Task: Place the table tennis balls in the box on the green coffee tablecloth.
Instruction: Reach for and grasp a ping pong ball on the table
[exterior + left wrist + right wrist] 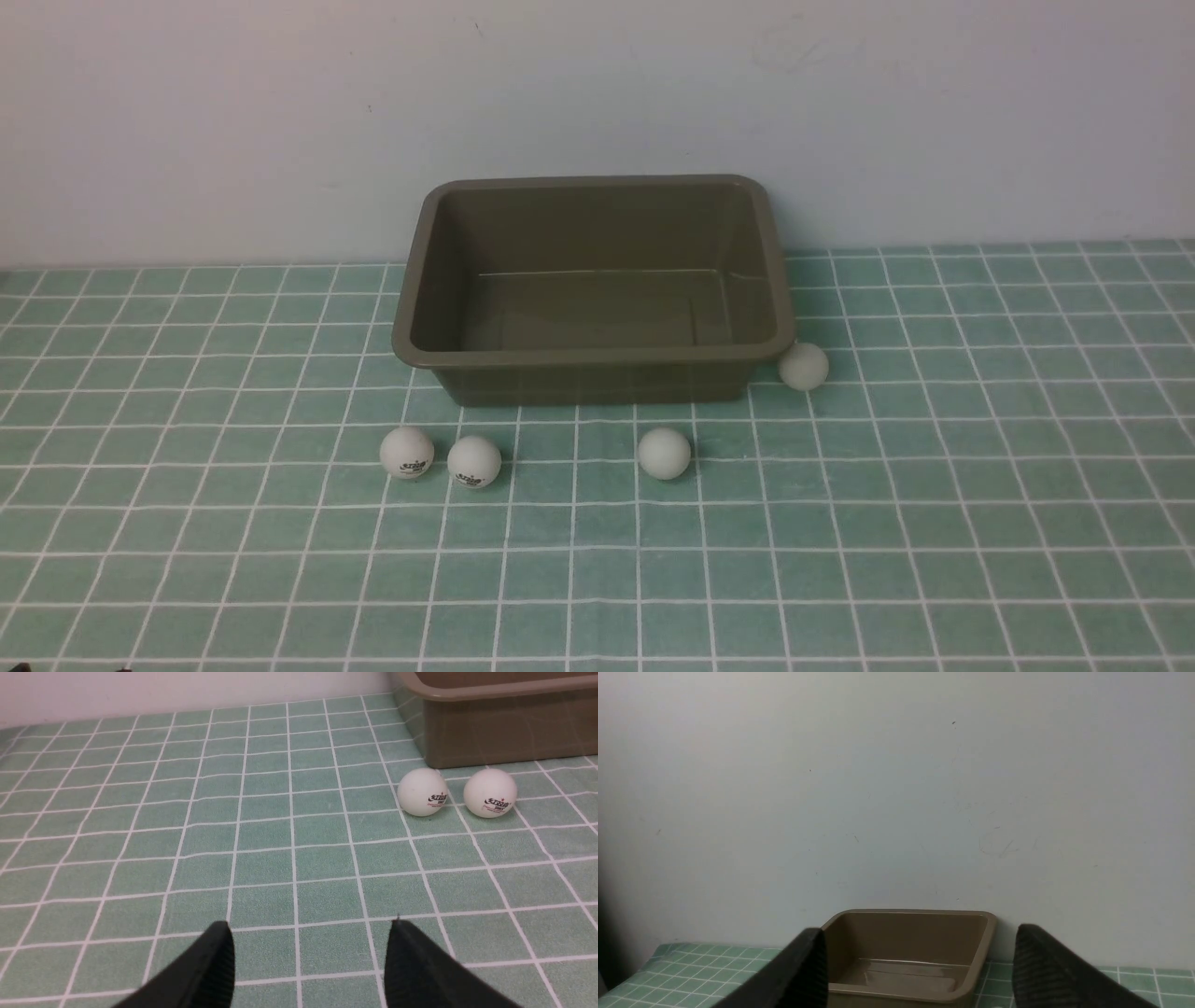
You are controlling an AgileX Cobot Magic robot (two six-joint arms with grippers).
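Note:
The olive-brown box [425, 359] stands empty on the green coffee tablecloth [980, 485], close to the wall. Several white table tennis balls lie on the cloth: two side by side [407, 453] [474, 461] before the box's left front corner, one [664, 454] before its front wall, one [803, 366] at its right front corner. The left wrist view shows the pair [423, 792] [490, 793] beside the box [504, 732]. My left gripper [310, 926] is open and empty, well short of them. My right gripper [917, 935] is open and empty, raised and facing the box [976, 970]. Neither gripper shows in the front view.
A pale wall [233, 121] rises directly behind the box. The tablecloth spreads wide on both sides and toward me, with only the balls on it.

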